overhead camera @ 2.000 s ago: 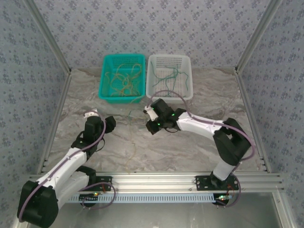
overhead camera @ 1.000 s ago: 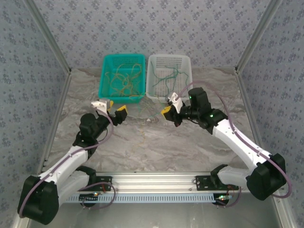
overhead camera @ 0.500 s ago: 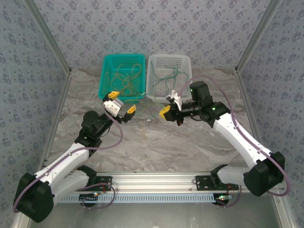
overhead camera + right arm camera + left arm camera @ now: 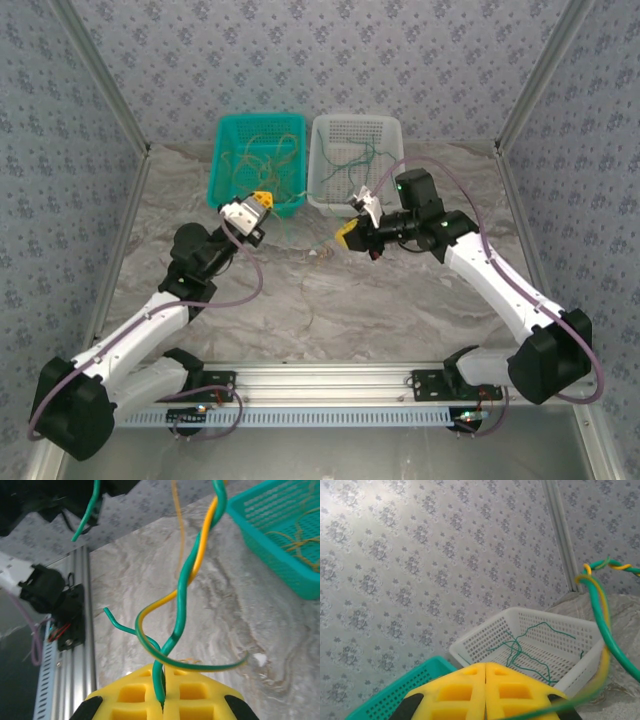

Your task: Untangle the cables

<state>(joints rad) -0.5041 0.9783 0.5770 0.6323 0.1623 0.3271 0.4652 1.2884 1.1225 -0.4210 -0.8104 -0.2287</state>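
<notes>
The marble table (image 4: 330, 300) is mostly open in front. At its back sit a teal basket (image 4: 217, 165) holding sorted yellow-tan cables (image 4: 262, 165) and, just beside it, a white basket (image 4: 398, 165) with loose green cables (image 4: 520, 650). Both arms reach in toward the middle, and the step in hand looks like pulling one twisted pair apart in the air. The left gripper (image 4: 262, 201) hangs at the teal basket's near edge with its yellow jaws pressed together. A green-and-yellow strand (image 4: 596, 605) runs down past them and across the near pad, but I cannot tell whether it is actually pinched there. The right gripper (image 4: 347, 233) sits near the white basket's front corner, its jaws clenched on the green cable (image 4: 186, 587). That cable climbs away wound several turns around the yellow cable (image 4: 205, 545). To my eye the next move calls for drawing the two grippers apart with some rotation, so the spiral unwinds rather than tightens. In the way are the basket walls close behind both grippers. The yellow loop curling over the right jaws, a short green tail (image 4: 117, 625) and another yellow strand (image 4: 176, 525) dangling nearby could each snag.
</notes>
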